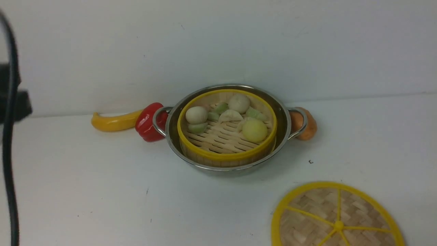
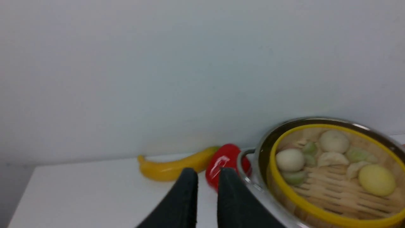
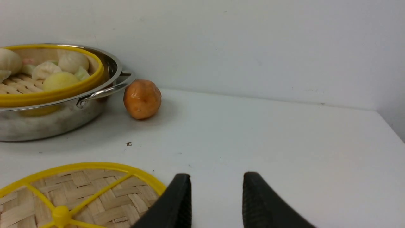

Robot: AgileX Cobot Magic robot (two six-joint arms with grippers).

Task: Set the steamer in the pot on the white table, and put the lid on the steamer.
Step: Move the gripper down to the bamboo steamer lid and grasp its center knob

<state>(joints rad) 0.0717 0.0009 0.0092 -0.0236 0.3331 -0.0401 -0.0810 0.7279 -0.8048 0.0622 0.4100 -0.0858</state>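
Black left gripper (image 2: 207, 172): jaws parted by only a narrow slot, nothing between them; in its wrist view the tips sit in front of the red pepper, and contact with anything cannot be judged. Plain white table (image 1: 102, 191) with small dark scuffs carries everything. Far left, against the back wall: curved yellow banana-shaped toy (image 1: 114, 122), lying flat, its right end meeting a glossy red bell pepper toy (image 1: 147, 123). The pepper is tucked behind the left loop handle of the wide, shallow, shiny stainless-steel pot (image 1: 281, 119), which stands at the centre rear of the table. Round bamboo steamer with yellow rim and slatted wooden floor (image 1: 218, 138) is seated inside the pot, upright and uncovered; pale, green and yellow toy buns and dumplings (image 1: 196, 114) are grouped on its floor. Behind the pot's right handle: a round orange toy fruit (image 1: 307, 128), on the table. Front right, well apart from the pot: flat woven-bamboo lid with yellow rim, yellow spokes and centre knob (image 1: 338, 218), lying flat, partly cut off by the picture edge. Right gripper (image 3: 216, 177): jaws partly open and empty, just beside the lid's rim; touching or not, cannot tell.
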